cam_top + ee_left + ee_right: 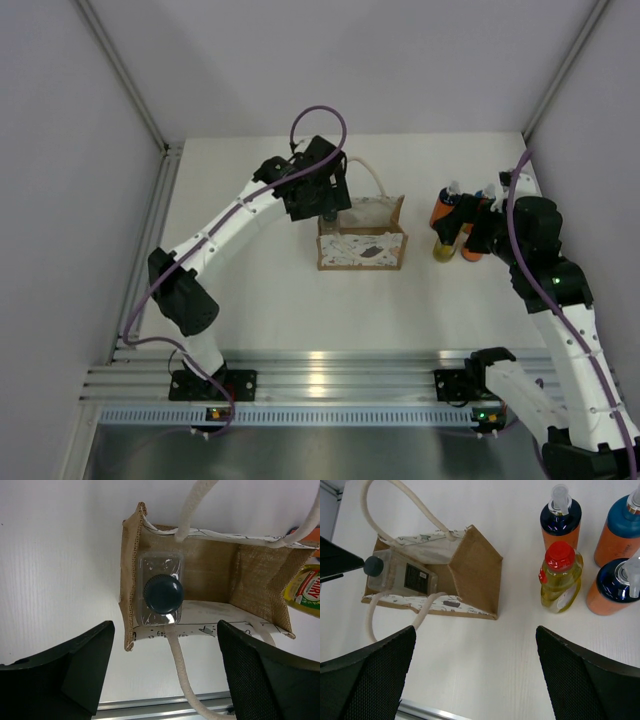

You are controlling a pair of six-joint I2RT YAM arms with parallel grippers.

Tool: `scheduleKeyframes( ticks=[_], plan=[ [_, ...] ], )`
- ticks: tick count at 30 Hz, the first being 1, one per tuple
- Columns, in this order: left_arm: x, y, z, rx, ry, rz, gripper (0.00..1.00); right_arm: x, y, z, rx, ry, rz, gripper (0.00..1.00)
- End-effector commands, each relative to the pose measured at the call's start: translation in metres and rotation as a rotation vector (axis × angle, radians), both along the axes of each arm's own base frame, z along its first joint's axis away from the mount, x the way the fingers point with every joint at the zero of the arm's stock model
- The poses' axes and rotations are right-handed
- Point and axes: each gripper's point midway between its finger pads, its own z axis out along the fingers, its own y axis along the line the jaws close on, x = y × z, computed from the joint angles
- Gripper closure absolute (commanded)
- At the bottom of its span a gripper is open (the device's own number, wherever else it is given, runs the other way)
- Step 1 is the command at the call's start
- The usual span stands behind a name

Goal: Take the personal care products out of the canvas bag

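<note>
The white worktop carries everything here. Biggest thing on it is the canvas bag, standing open-mouthed right under the left end effector, whose two dark fingers are spread wide with nothing between them. It hangs above that end of the bag for a good reason, I'd say. The one item I can see inside, the pale cream bottle, stands upright against the end wall, straight below the gap between the fingers. Its dark grey cap faces up at them.

One rope handle droops over the bag's wall just beside the bottle, on the fingers' side, and could snag on a descent.

Across the way, the right end effector hovers with its fingers apart too, holding nothing. Ahead of it, on the side away from the bag, stand the four products already out: three orange bottles and, among them, the slim yellow bottle with its red cap. They are grouped clear of the bag. Four out, one to go, by my count.
</note>
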Motion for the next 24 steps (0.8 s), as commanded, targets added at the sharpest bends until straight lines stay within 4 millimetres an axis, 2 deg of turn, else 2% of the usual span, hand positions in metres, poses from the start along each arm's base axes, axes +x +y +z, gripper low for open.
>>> scheduleKeyframes(
  ticks=[1,2,12,24],
  plan=[
    [0.01,-0.011,0.009,-0.05,-0.022,0.037,0.13,-0.005,0.005,0.003,0.01,-0.011,0.031,0.0],
    [0.012,-0.013,0.003,-0.042,-0.011,0.041,0.13,-0.005,0.005,0.003,0.009,-0.013,0.033,0.0],
    [0.016,-0.019,-0.004,-0.039,-0.003,0.061,0.18,-0.004,0.008,-0.001,-0.007,-0.003,0.06,0.0],
    [0.019,-0.031,-0.027,-0.033,0.042,0.085,0.2,-0.001,0.01,-0.001,-0.012,0.002,0.079,0.01]
  ],
)
